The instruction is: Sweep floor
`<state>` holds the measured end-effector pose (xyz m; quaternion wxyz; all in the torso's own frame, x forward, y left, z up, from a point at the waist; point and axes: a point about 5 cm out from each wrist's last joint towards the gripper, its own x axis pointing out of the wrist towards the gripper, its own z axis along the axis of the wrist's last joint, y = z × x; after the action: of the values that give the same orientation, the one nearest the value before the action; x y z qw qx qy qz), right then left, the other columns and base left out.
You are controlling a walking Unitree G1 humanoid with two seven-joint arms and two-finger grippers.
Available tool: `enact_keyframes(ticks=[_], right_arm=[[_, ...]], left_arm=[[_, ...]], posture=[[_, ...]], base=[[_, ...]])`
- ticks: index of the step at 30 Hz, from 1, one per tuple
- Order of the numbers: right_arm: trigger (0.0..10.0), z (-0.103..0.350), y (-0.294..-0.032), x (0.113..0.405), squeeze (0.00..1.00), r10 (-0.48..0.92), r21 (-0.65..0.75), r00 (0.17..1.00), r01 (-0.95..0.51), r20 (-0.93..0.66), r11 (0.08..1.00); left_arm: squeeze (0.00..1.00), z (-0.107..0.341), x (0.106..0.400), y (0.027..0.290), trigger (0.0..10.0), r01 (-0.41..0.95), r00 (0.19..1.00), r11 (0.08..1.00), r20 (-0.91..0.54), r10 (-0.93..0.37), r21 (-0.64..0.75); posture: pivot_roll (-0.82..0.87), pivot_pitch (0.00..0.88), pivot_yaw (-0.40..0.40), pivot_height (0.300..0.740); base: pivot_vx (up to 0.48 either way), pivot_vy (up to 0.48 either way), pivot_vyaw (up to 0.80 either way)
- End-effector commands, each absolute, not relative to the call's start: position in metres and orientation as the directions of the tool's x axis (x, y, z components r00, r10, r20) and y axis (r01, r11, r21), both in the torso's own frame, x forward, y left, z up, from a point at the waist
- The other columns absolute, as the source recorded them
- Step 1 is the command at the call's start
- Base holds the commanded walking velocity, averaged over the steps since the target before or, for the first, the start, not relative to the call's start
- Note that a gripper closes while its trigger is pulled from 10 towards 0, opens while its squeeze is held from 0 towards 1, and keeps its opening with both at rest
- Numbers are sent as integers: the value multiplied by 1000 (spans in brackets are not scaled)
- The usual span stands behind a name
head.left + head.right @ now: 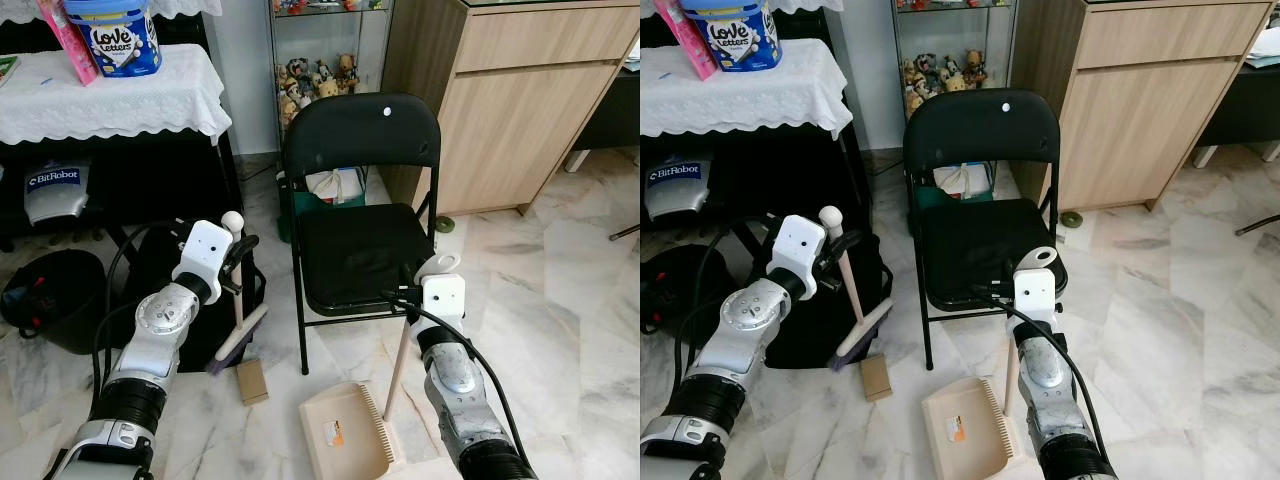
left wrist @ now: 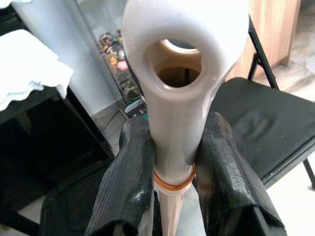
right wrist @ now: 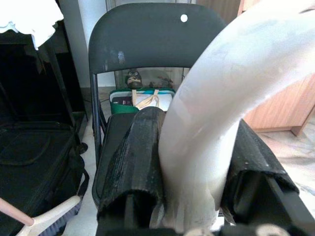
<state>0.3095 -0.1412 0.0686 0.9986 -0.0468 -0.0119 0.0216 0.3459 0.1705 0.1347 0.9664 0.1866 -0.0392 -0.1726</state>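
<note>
Gripping the brush handle, the left gripper pinched it near upright; right gripper clamped the dustpan handle. Cardboard scrap lay on the floor just left of the pan, beside the bristles.

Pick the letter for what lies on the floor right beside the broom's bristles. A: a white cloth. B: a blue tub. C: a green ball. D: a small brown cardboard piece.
D: a small brown cardboard piece lies on the marble floor just by the bristles of the broom held by the left gripper.
</note>
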Motion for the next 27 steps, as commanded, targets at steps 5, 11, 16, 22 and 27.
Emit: enact_keyframes(ticks=[5, 11, 16, 22, 27], right_arm=[[10000, 75, -140, 312, 0, 45, -85, 998, -41, 49, 996], [10000, 74, -141, 312, 0, 45, -85, 998, -41, 46, 996], [10000, 74, -141, 312, 0, 46, -84, 998, -42, 45, 996], [10000, 74, -140, 311, 0, 47, -78, 998, -44, 43, 996], [10000, 74, -140, 311, 0, 47, -79, 998, -44, 43, 996]], left_arm=[[0, 132, 344, 173, 10000, 305, 937, 839, 14, -348, 450], [0, 125, 341, 171, 10000, 338, 926, 815, -11, -378, 471], [0, 111, 336, 168, 10000, 444, 890, 780, -112, -443, 442], [0, 105, 333, 170, 10000, 451, 888, 781, -133, -440, 432], [0, 104, 334, 170, 10000, 444, 892, 784, -129, -434, 435]], posture=[[-76, 70, 14, 740], [-79, 76, 12, 740], [-78, 78, 12, 740], [-77, 78, 11, 740], [-77, 78, 11, 740]], base=[[0, 0, 0], [0, 0, 0], [0, 0, 0], [0, 0, 0], [0, 0, 0]])
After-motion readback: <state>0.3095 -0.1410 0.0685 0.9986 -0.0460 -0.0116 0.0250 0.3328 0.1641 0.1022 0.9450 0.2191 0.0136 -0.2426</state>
